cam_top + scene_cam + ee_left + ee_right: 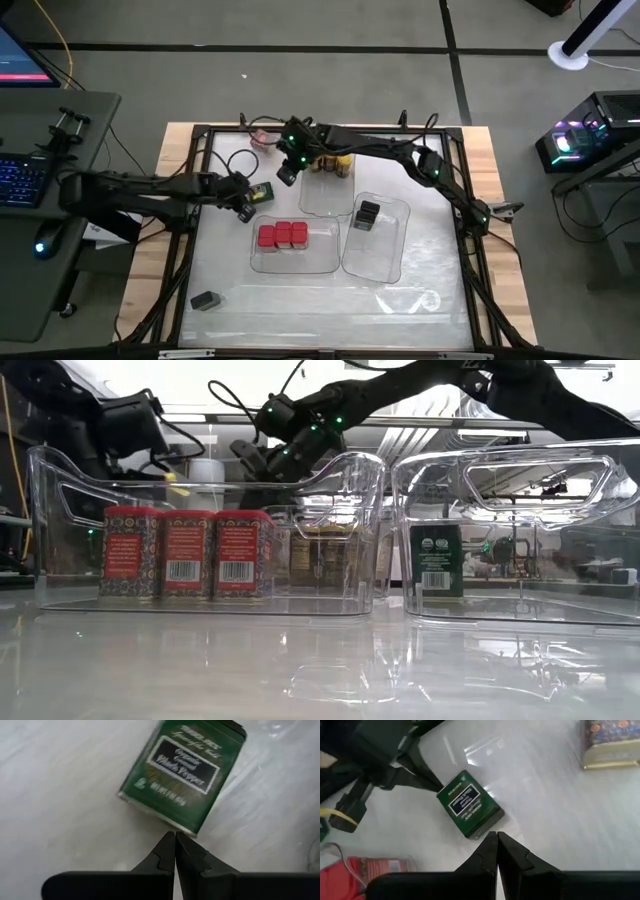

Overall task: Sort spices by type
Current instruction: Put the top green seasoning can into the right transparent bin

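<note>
Just beyond both shut jaws, green tin (182,775)

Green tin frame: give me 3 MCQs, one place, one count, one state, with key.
1. Where is the green tin?
A. flat on the table, outside the trays
B. in the red tins' tray
C. held by a gripper

2. How many red tins are in the near-left tray?
A. one
B. six
C. five

3. The left gripper is
A. wide open
B. shut on the green tin
C. shut, holding nothing

Key: 1 A, both wrist views show it lying label up on the bare table. 2 B, six stand in two rows. 3 C, its tips meet just beside the tin's edge.
</note>
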